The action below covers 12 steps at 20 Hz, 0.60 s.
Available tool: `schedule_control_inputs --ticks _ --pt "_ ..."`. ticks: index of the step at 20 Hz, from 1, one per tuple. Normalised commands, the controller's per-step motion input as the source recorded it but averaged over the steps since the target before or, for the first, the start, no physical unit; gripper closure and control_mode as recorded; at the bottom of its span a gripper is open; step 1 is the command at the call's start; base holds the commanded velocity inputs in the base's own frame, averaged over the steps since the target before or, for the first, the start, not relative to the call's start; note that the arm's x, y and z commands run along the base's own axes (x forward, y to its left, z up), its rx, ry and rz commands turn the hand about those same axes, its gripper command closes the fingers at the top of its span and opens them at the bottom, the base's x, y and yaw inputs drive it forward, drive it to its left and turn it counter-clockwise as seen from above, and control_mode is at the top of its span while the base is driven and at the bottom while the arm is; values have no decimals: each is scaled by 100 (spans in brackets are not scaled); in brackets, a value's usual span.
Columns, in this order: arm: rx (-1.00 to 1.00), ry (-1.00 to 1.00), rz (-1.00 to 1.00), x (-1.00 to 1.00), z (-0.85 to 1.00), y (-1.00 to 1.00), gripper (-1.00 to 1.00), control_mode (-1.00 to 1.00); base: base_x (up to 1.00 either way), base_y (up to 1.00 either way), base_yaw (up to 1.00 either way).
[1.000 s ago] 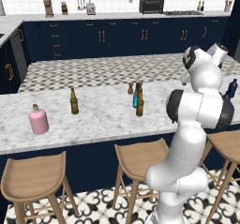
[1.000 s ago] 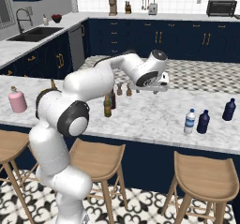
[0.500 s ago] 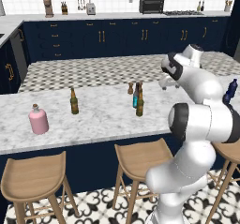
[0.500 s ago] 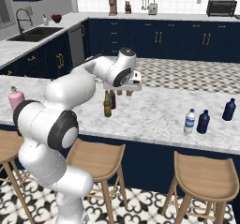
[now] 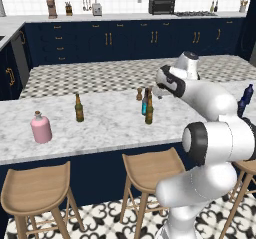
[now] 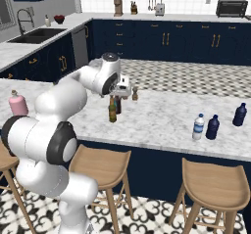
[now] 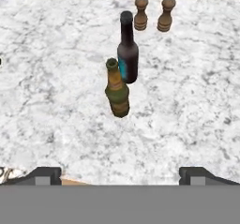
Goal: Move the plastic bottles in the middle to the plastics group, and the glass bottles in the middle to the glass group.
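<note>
Above the middle bottles | hand (image 7: pixel 120 174) now here, moved left from counter's right | wide open, empty

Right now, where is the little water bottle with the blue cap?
The water bottle stands near the counter's front edge in the right base view, right of the arm, just left of a dark blue bottle.

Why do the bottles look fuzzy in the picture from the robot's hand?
In the hand view the brown beer bottle and the teal bottle have soft, smeared edges and only faint shadows on the marble counter. The left base view looks sharper, lit flat and even, with no glare.
</note>
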Motion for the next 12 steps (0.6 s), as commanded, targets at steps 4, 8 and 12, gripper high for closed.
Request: schedule_control_inputs --ticks 4,8,12 --pt "2 -2 -24 23 -25 0 -100 -100 0 0 0" --pt "0 4 -4 1 -1 31 -100 -100 0 0 0" --pt "0 15 0 10 3 28 -100 -100 0 0 0"
